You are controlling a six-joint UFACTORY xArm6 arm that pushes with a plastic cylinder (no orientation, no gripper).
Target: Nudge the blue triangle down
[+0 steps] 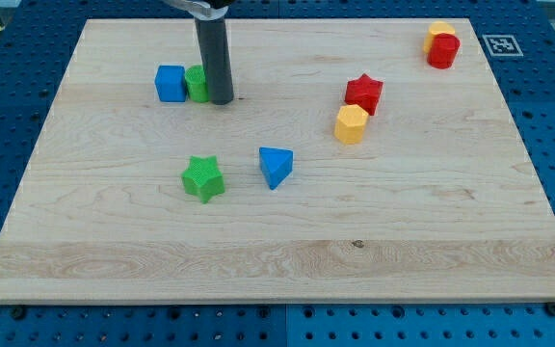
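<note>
Approach step, no contact: my tip, a bare rod with no fingers to open or close, sits upper left beside the green block, well apart from the blue triangle at centre; next, judged, position above it.

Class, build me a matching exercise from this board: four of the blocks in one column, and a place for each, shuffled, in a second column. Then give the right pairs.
Column 1
1. blue triangle
2. blue cube
3. red star
4. green star

Column 2
A. just above the yellow hexagon
B. at the view's left of the blue triangle
C. near the board's middle
D. far side of the green block from my tip

Pairs: 1-C, 2-D, 3-A, 4-B
</note>
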